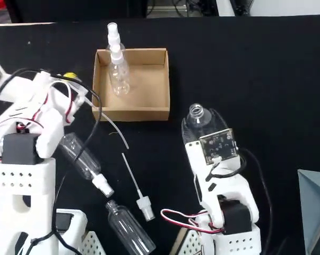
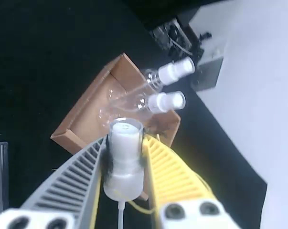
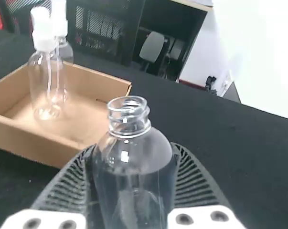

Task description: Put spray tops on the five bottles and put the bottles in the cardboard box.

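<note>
Just left of the cardboard box (image 1: 160,79), my left gripper (image 2: 125,143) is shut on a white spray top (image 2: 124,157); its thin tube (image 1: 113,130) trails down toward the table. My right gripper (image 3: 129,155) is shut on a clear bottle (image 3: 129,167) held upright with its neck open (image 1: 196,113), right of the box's front corner. Two capped bottles (image 1: 118,69) stand in the box's back left. On the table lie a capped bottle (image 1: 81,157), an uncapped bottle (image 1: 129,229) and a loose spray top (image 1: 144,205) with its tube.
The lying bottles and the loose spray top sit between the two arm bases near the front edge. A grey object (image 1: 316,207) stands at the right edge. The black table (image 1: 255,69) stretches right of the box.
</note>
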{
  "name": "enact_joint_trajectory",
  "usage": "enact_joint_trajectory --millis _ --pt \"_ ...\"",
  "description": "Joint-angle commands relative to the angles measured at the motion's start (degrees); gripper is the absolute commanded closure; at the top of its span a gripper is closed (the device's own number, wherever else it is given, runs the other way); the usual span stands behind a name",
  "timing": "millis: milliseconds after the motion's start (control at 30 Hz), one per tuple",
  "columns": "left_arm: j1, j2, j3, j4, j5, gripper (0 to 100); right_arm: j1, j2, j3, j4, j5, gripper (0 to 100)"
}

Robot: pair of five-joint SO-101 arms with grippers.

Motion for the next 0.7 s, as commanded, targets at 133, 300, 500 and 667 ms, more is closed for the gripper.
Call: enact_joint_trajectory --millis 133,300,500,667 --pt "-2.95 -1.76 -1.19 -1.49 4.75 97 -3.52 -5.58 -0.04 0.62 0.35 95.9" --pt "-3.12 -1.76 -1.01 -1.49 5.98 97 -8.00 -5.58 1.71 0.53 0.35 95.9" --pt "-5.49 -1.76 -1.27 -1.49 6.24 97 -12.66 -5.58 3.30 0.53 0.35 95.9" --pt "-6.20 -1.76 -0.75 -4.48 6.33 97 -15.21 -5.58 4.09 0.53 0.35 95.9"
